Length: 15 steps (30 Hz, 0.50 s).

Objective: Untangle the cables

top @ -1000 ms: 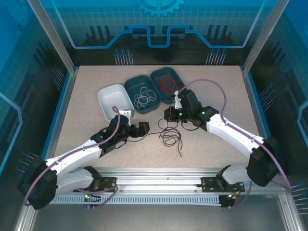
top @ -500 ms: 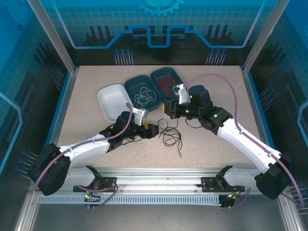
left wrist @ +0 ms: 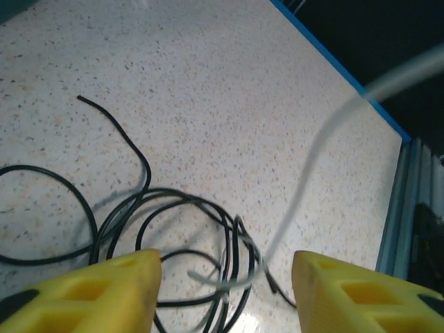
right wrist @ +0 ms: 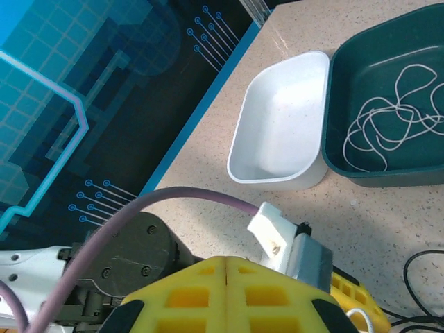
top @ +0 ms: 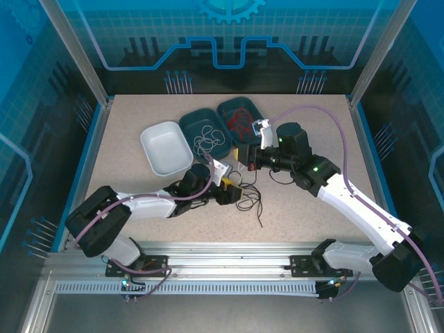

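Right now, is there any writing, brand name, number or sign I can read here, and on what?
None can be read.
The blue back wall bears only a gear outline and circuit-like lines, no words.
The white tray shows no marking.

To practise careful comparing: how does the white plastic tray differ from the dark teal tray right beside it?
Colour: the white plastic tray is pale; the dark teal plastic tray is deep blue-green. Contents: the white tray is empty; the teal tray holds a loose whitish-grey cable. Both are shallow, rounded rectangles sitting side by side on the speckled table.
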{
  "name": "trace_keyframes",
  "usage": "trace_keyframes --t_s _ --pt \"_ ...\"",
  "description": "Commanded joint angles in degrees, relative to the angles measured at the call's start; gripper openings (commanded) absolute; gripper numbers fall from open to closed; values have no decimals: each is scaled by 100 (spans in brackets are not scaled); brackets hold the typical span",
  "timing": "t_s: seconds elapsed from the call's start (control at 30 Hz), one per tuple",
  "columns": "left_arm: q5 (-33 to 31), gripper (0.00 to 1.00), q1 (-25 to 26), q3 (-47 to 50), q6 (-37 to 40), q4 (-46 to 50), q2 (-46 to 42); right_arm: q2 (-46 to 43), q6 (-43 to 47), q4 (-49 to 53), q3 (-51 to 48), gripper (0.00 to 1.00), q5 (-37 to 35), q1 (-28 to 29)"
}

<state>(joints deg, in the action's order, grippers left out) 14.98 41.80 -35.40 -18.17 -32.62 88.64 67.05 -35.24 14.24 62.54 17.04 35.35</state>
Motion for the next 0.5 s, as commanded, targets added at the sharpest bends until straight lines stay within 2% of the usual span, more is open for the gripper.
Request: trace_keyframes --t_s 0.0,0.1,0.17,0.23,0.47 --pt "-151 33 36 -278 -27 -446 160 -158 -27 -159 231 0 98 59" --pt "-288 11 34 -305 -140 -365 160 -303 65 23 236 0 -48 42" --pt "-346 4 30 -296 -182 -311 92 -429 150 236 247 0 -234 12" --pt "-372 0 38 -268 -222 -289 -21 -576 231 462 236 0 -440 -19" --pt "-490 0 30 -235 -283 -85 -628 -1198 451 1125 134 0 -1214 -161"
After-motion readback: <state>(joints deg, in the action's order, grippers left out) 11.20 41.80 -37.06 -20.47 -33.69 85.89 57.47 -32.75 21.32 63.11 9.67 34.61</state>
